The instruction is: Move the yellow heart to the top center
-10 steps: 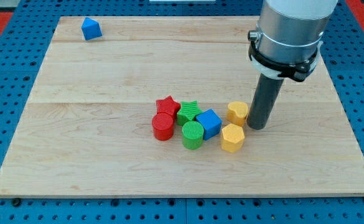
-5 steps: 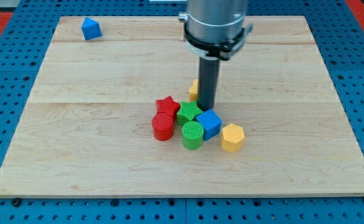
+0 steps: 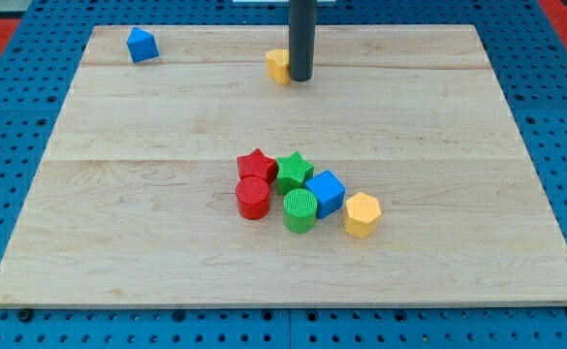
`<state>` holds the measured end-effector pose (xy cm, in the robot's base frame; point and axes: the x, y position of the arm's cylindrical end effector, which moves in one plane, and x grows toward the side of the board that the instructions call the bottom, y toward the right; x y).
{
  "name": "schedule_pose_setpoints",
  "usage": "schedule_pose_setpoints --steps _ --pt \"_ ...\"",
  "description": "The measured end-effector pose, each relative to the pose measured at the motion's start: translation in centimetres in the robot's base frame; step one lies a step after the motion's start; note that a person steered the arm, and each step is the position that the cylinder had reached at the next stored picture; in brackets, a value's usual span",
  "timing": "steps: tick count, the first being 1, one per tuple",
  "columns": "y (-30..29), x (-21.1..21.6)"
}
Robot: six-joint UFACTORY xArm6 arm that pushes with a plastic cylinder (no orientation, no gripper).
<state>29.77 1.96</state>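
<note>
The yellow heart [image 3: 278, 65] lies near the view's top centre of the wooden board [image 3: 118, 194], partly hidden by my rod. My tip [image 3: 300, 79] rests on the board right against the heart's right side. The rod rises straight up out of the view's top.
A cluster sits below the middle: red star [image 3: 258, 165], green star [image 3: 294, 172], red cylinder [image 3: 253, 198], green cylinder [image 3: 300, 210], blue cube [image 3: 326, 192], yellow hexagon [image 3: 362, 214]. A blue block [image 3: 142, 45] lies at the top left.
My tip has pushed the yellow heart from beside the cluster up and left to the top centre. The cluster blocks have barely moved.
</note>
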Motion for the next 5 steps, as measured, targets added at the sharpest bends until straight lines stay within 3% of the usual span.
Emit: schedule_pose_setpoints --steps 2,5 --pt "-0.2 0.4" --pt "-6.0 -0.5"
